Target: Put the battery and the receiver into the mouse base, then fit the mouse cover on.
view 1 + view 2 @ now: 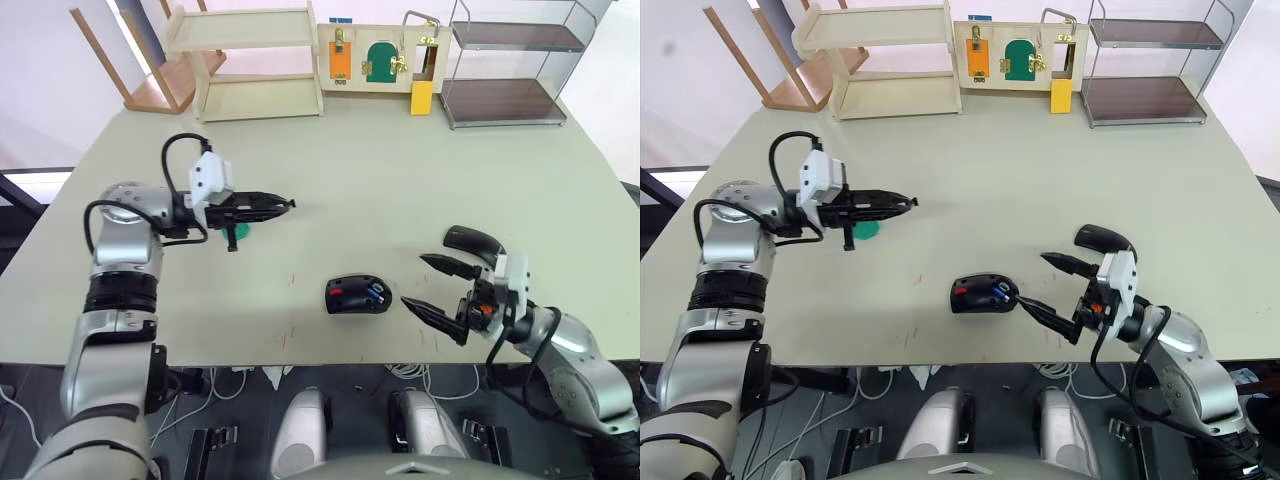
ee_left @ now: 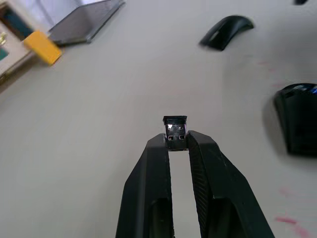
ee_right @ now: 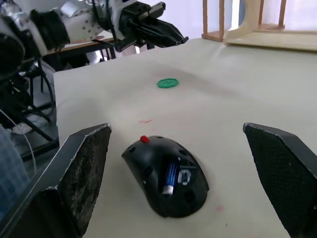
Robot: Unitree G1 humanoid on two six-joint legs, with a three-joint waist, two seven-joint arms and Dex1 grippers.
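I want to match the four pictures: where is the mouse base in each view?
Left eye view: the mouse base lies near the table's front edge, left of the right gripper.
Right eye view: the same spot, lower centre.
Left wrist view: cut by the right border, beyond the receiver.
Right wrist view: low centre, the battery inside.
Shared landmark: the mouse cover, also in the left wrist view.

A pale beige table [image 1: 400, 190] filled the room's middle. At its far edge stood a light wooden shelf [image 1: 250, 60], a latch board [image 1: 385, 58] and a wire rack [image 1: 510, 65]. White walls behind.
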